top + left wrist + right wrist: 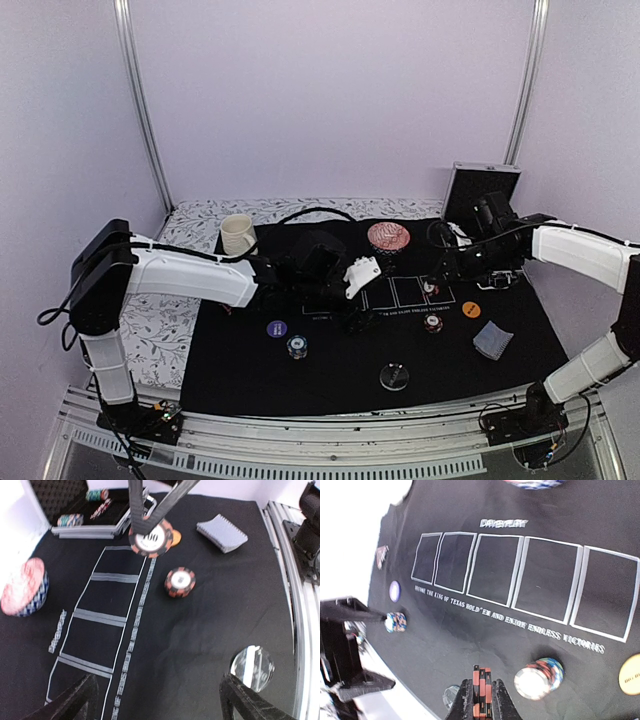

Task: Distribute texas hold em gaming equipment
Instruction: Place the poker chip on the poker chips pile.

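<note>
My right gripper (482,689) is shut on a few red-and-black poker chips (482,680), held on edge above the black mat; it also shows in the top view (432,287). A striped chip stack (538,677) stands on the mat just beside it. My left gripper (157,682) is open and empty over the mat's printed text line, seen in the top view (355,321). Another chip stack (297,346) and a purple disc (277,328) lie front left. An orange disc (471,310), the grey-blue cards (492,341) and a clear disc (394,376) lie to the right and front. A triangle (382,555) lies at the mat's left edge.
A cream mug (237,233) and a red patterned bowl (388,236) stand at the mat's back edge. An open chip case (482,193) stands at the back right. The metal rail (330,432) runs along the table's front edge.
</note>
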Motion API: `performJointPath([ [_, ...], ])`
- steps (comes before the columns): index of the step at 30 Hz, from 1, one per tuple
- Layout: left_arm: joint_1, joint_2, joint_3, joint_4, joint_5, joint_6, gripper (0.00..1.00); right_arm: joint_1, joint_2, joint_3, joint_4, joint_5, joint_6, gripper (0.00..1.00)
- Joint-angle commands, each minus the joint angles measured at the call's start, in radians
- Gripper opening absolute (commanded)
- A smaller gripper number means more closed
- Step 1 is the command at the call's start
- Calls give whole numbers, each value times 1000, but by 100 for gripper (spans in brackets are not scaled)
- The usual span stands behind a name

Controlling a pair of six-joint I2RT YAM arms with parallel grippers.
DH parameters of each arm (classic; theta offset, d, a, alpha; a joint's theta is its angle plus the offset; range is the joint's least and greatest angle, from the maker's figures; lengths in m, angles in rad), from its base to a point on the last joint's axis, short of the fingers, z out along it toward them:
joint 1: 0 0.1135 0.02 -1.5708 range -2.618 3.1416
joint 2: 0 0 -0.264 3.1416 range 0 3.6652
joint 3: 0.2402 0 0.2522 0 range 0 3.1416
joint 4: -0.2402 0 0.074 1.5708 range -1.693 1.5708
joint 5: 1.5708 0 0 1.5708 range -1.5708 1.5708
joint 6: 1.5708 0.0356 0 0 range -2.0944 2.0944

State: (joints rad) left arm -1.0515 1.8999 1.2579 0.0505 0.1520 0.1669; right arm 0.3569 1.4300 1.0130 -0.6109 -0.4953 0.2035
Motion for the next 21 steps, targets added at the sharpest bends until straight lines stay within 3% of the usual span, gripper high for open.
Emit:
performJointPath([
  [1,-51,90,98,52,-30,59,86,-111,-109,-142,158,-194,72,3],
  [6,-65,201,185,64,-25,40,86,-188,-139,-311,293,-311,108,3],
  [13,-88,332,307,43,-77,18,84,-213,-93,-406,454,-363,145,3],
  [21,-107,444,402,51,-126,-3,70,-223,-6,-441,526,-402,132,3],
])
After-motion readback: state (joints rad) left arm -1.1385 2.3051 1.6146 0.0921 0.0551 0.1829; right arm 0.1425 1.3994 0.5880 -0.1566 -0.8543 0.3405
